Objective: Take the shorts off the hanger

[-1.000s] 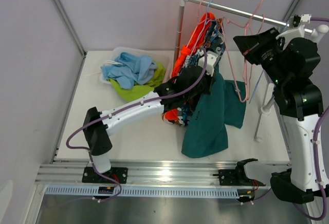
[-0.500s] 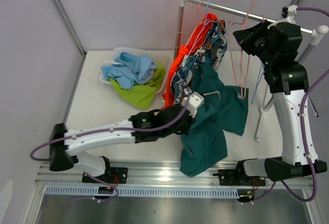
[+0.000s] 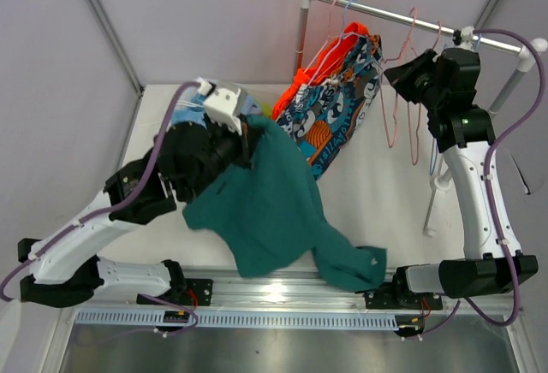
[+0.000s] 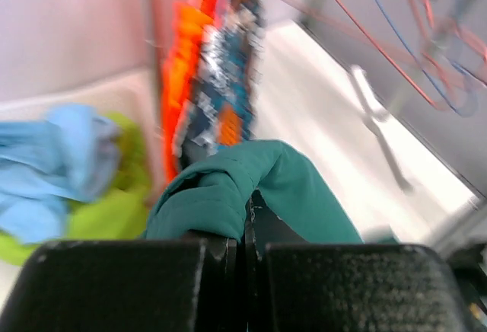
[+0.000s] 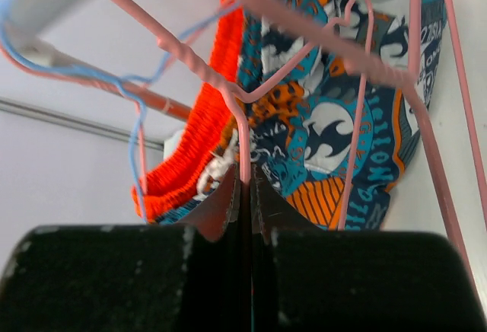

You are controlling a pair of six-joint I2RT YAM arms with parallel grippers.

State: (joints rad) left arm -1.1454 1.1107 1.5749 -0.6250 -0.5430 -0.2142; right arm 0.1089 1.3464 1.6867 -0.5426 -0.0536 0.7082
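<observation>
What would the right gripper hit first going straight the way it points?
Beyond the pink hanger it is shut on, the right gripper faces the printed shorts on the rail; they look first in line, with the orange shorts just beside. Depth unclear.

rail (image 3: 377, 12): stands on the bench (image 3: 377, 198), at its far right.
hanging shorts (image 3: 338, 103): two pairs side by side at the rail's left end.
hangers (image 5: 242, 130): on the rail, right of the hanging shorts.
right end effector (image 5: 247, 218): just below the rail, clamped on one of the hangers.
heap of shorts (image 4: 68, 187): left of the rail.
loose shorts (image 3: 274, 210): in front of the rail, draped from the left end effector (image 4: 247, 233).
</observation>
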